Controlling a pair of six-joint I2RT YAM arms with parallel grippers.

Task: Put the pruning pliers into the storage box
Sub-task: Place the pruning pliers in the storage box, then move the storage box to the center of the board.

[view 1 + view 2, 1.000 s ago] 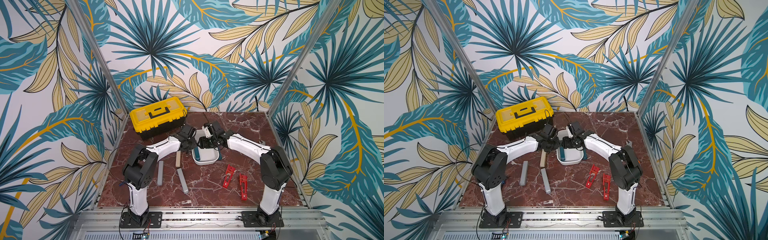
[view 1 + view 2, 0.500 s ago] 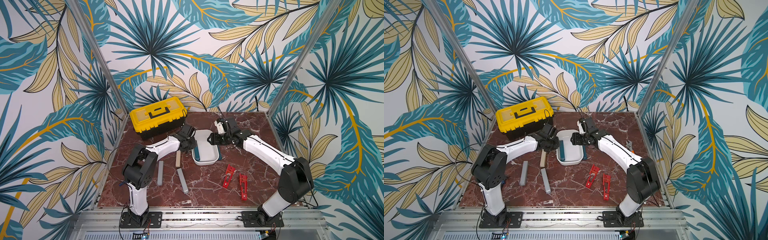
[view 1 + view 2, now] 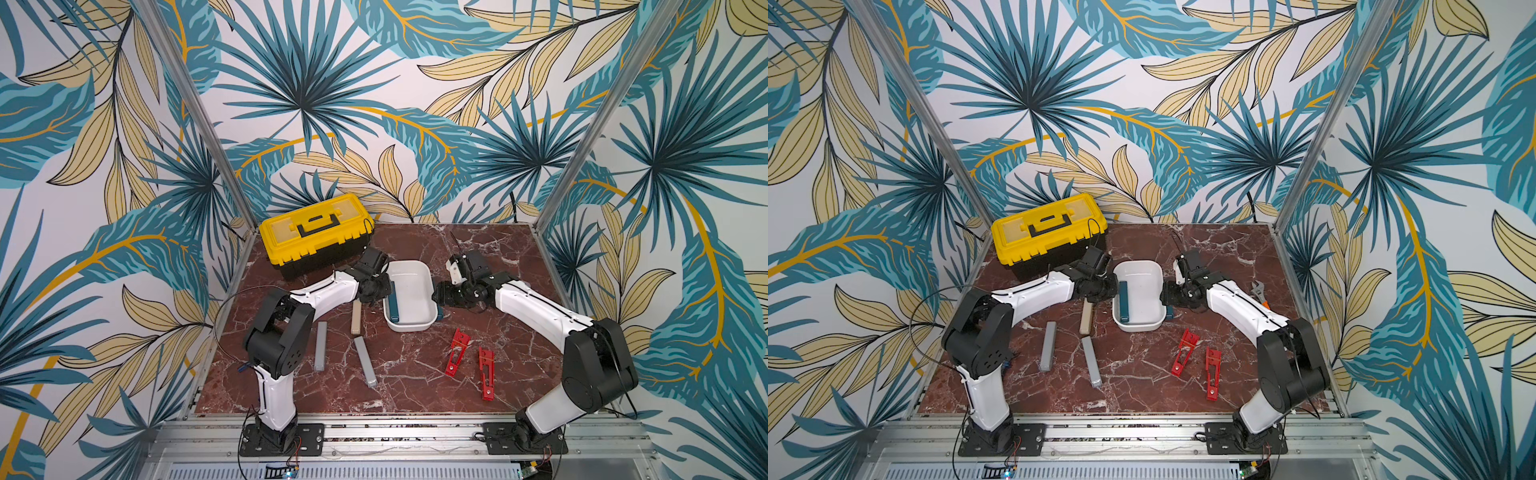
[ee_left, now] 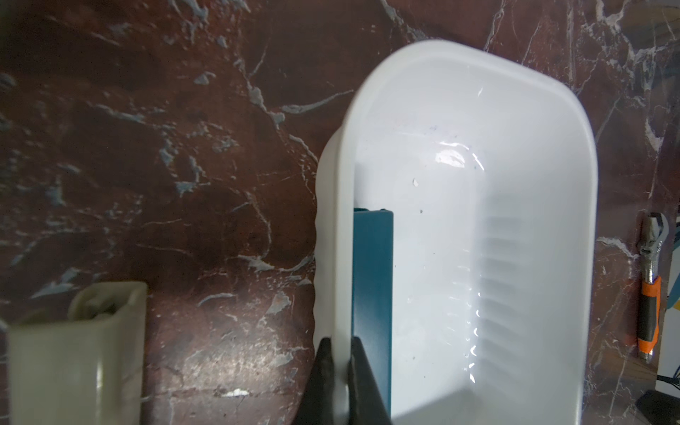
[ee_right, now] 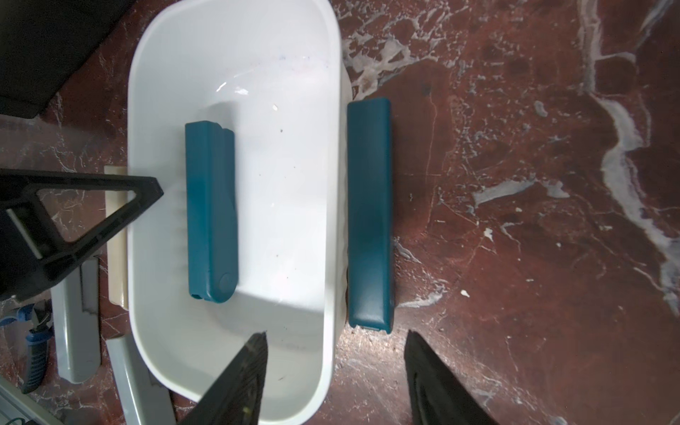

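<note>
**Right pincer (image 5: pixel 335 335) withdrawn; one of seven stored**

It has swung from over the box (image 3: pixel 409 327) to its 3 o'clock side. Its jaws are apart and empty, by a second teal piece (image 5: pixel 369 213) just outside. The left pincer (image 4: pixel 340 345) clamps the 9 o'clock rim. One teal piece (image 3: pixel 394 301) lies inside. The beige piece (image 3: pixel 355 318), grey pieces (image 3: pixel 320 351) and red pieces (image 3: pixel 456 353) wait on the surface (image 3: pixel 415 388).

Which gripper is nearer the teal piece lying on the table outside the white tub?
Right. The right gripper hangs open just short of one end of the teal piece, beside the storage box; the left gripper is clamped on the box's opposite long rim.
</note>
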